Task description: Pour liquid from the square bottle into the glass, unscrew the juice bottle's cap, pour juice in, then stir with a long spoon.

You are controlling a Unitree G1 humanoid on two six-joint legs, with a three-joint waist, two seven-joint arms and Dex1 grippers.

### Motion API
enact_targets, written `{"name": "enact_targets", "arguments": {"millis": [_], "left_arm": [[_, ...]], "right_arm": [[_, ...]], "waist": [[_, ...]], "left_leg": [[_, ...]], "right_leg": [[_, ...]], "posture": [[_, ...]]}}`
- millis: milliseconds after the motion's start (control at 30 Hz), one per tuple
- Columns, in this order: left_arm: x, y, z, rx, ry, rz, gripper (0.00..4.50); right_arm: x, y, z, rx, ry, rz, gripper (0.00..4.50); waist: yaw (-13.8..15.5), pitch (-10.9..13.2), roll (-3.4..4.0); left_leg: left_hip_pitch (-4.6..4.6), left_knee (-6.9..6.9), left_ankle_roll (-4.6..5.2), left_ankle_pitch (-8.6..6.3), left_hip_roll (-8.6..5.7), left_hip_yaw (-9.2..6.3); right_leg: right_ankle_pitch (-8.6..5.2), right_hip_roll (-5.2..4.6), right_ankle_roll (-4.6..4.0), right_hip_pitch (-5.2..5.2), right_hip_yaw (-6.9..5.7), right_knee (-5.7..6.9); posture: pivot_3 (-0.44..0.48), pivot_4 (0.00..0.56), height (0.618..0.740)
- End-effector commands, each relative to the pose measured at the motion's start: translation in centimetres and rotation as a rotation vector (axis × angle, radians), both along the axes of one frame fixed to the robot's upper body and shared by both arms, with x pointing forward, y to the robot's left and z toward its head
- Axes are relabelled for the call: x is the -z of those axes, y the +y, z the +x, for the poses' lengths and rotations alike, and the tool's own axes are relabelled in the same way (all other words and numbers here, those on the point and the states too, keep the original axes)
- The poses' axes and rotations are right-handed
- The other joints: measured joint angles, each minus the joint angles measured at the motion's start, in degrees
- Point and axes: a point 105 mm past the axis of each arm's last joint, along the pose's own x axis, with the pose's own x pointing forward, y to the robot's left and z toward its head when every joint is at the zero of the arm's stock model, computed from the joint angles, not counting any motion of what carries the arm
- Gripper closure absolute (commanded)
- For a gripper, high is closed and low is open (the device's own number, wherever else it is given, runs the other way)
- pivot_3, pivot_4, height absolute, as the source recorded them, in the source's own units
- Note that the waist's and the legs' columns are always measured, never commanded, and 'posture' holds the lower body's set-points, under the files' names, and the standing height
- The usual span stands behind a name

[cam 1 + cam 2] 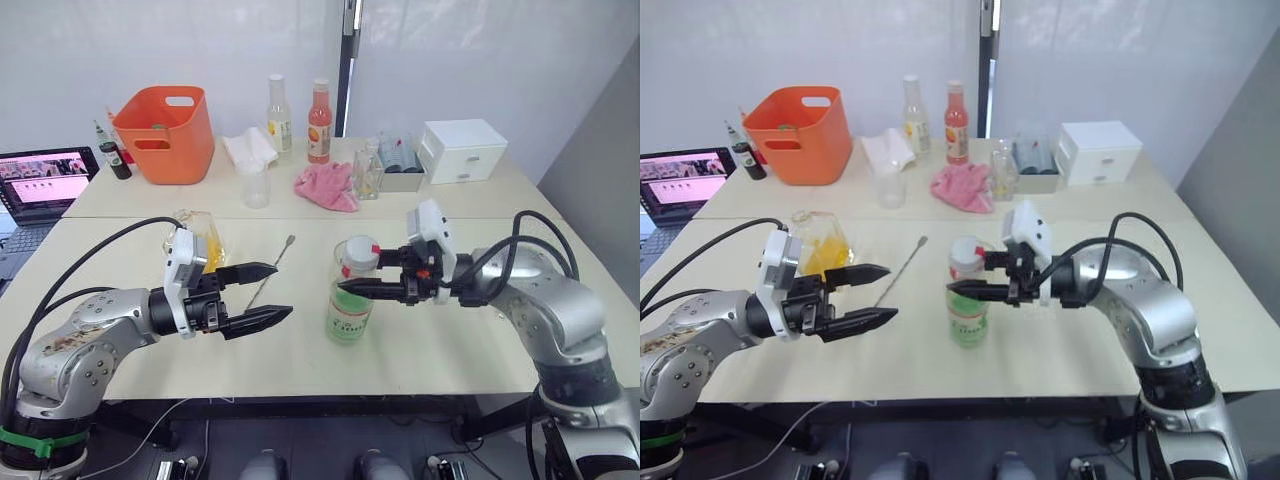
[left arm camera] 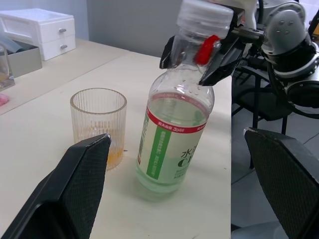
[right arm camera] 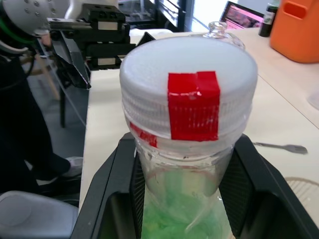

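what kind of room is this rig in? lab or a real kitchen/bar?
Most likely a lab or office test space, not a kitchen: plain pale tables against a bare white wall, an open laptop at the side, and a small white drawer unit beside the staged drink props.

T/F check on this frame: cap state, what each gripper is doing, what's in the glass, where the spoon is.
1. The cap is on the juice bottle. True.
2. The right gripper straddles the bottle's neck. True.
3. The left gripper holds the spoon. False: it is open and holds nothing; the spoon lies on the table.
4. The glass is full. False: only a little orange liquid at the bottom.
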Motion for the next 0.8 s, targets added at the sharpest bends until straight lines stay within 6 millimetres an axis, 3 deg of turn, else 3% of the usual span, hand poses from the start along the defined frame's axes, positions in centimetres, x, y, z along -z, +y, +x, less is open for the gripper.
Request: {"name": "enact_targets", "arguments": {"millis": [33, 300, 800], "left_arm": [[-0.9, -0.3, -0.2, 0.02, -0.047, -0.001, 0.0], [-1.1, -0.3, -0.1, 0.031, -0.051, 0.005, 0.0], [-1.2, -0.5, 0.2, 0.064, -0.045, 0.017, 0.0]], "right_arm": [[-1.3, 0.1, -0.4, 0.172, -0.027, 0.055, 3.02], [-0.1, 1.2, -1.0, 0.353, -0.001, 0.132, 3.03], [3.2, 2.3, -2.0, 0.315, 0.025, 0.083, 3.03]], "waist": [[-0.1, 0.0, 0.0], [0.1, 0.0, 0.0], [-0.3, 0.0, -0.02]], "left_leg": [[0.01, 0.0, -0.01, 0.0, 0.01, -0.01], [-0.02, -0.01, -0.01, 0.01, -0.02, 0.01], [0.05, 0.0, -0.01, 0.02, -0.03, 0.11]], "right_leg": [[0.0, 0.02, 0.0, 0.01, -0.01, 0.01], [-0.01, 0.02, 0.0, -0.01, -0.01, -0.02], [-0.02, 0.04, 0.01, 0.08, -0.02, -0.05]], "posture": [[0.0, 0.15, 0.715], [0.0, 0.15, 0.715], [0.0, 0.15, 0.715]]}}
